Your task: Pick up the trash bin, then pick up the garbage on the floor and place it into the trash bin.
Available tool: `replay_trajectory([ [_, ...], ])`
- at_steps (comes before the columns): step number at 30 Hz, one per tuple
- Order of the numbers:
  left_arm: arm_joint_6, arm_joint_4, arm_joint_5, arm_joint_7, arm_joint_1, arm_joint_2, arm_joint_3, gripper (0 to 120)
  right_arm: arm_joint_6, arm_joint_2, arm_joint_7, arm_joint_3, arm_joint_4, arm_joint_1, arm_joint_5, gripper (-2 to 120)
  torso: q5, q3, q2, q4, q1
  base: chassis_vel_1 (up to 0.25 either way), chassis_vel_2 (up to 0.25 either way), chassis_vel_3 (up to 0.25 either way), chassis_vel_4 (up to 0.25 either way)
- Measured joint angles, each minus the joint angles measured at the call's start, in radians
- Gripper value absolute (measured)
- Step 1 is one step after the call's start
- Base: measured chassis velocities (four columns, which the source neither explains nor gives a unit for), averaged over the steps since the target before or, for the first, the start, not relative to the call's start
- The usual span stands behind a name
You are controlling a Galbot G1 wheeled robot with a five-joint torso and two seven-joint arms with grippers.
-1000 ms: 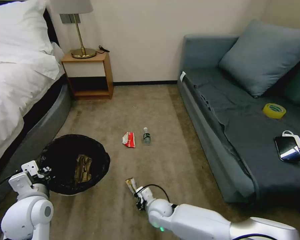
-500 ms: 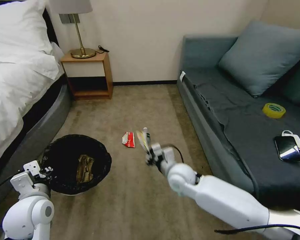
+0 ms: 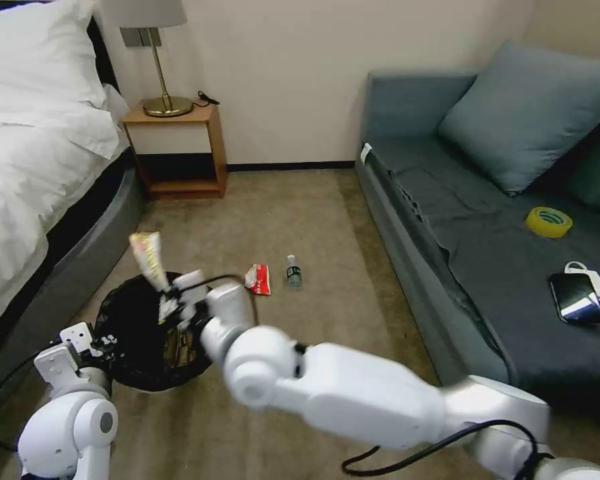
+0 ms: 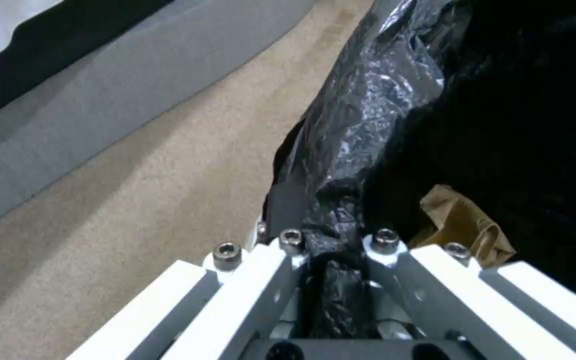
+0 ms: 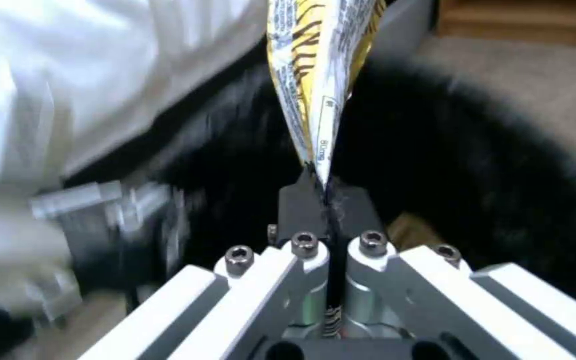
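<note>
The trash bin (image 3: 130, 313), lined with a black bag (image 4: 381, 125), is at the lower left by the bed. My left gripper (image 3: 93, 341) (image 4: 331, 242) is shut on its bag-covered rim. My right gripper (image 3: 169, 299) (image 5: 326, 197) hovers over the bin's opening, shut on the lower end of a long gold-dark snack wrapper (image 3: 147, 257) (image 5: 315, 75) that stands upright above it. A tan crumpled paper piece (image 4: 461, 225) lies inside the bin. On the carpet past the bin lie a red-white wrapper (image 3: 258, 279) and a tiny clear bottle (image 3: 293, 272).
The bed (image 3: 40, 173) runs along the left and a wooden nightstand (image 3: 175, 150) with a lamp stands at the back. A grey sofa (image 3: 447, 227) on the right carries a yellow tape roll (image 3: 548, 221) and a black phone (image 3: 575, 297). Open carpet lies between them.
My right gripper rose off the carpet with the snack wrapper and swung left, from mid-floor to above the bin. The left gripper kept its hold on the rim.
</note>
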Motion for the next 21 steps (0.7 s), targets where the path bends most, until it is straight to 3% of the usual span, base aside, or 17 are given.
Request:
replay_trajectory([
  [4, 0.0, -0.004, 0.0, 0.0, 0.001, -0.005, 0.0, 3, 0.001, 0.01, 0.0, -0.04, -0.034, -0.008, -0.017, 0, 0.0001, 0.0, 0.0, -0.0001, 0.0, 0.0, 0.0, 0.0, 0.0],
  [6, 0.0, -0.005, 0.001, 0.0, 0.002, -0.007, 0.0, 3, 0.001, 0.007, -0.006, -0.053, -0.044, -0.014, -0.033, 11, 0.0002, 0.0, 0.0, -0.0001, 0.0, 0.0, 0.0, 0.0, 0.0],
  [14, 0.0, -0.005, 0.001, 0.0, 0.0, -0.009, 0.002, 3, 0.001, -0.01, -0.017, -0.048, -0.043, -0.014, -0.054, 36, 0.0003, 0.0, 0.0, -0.0002, 0.0, 0.0, 0.0, 0.0, 0.0],
  [21, -0.001, -0.005, 0.002, 0.0, 0.0, -0.01, 0.002, 3, 0.005, -0.029, -0.027, -0.011, -0.029, -0.015, -0.084, 67, 0.0004, 0.0, 0.0, -0.0001, 0.0, 0.0, 0.0, 0.0, 0.0],
])
